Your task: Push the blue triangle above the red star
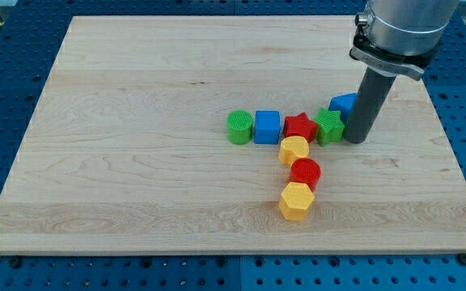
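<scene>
1. My tip (356,140) touches the green star block's (328,127) right side; the arm carries no pincer.
2. The blue triangle block (345,103) lies right of and slightly beyond the red star block (299,126).
3. Bare wooden board (136,97) stretches beyond the row.

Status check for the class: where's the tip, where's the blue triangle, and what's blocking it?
My tip right of green star, below blue triangle. Triangle up-right of red star, not above it. Green star crowds the path.
</scene>
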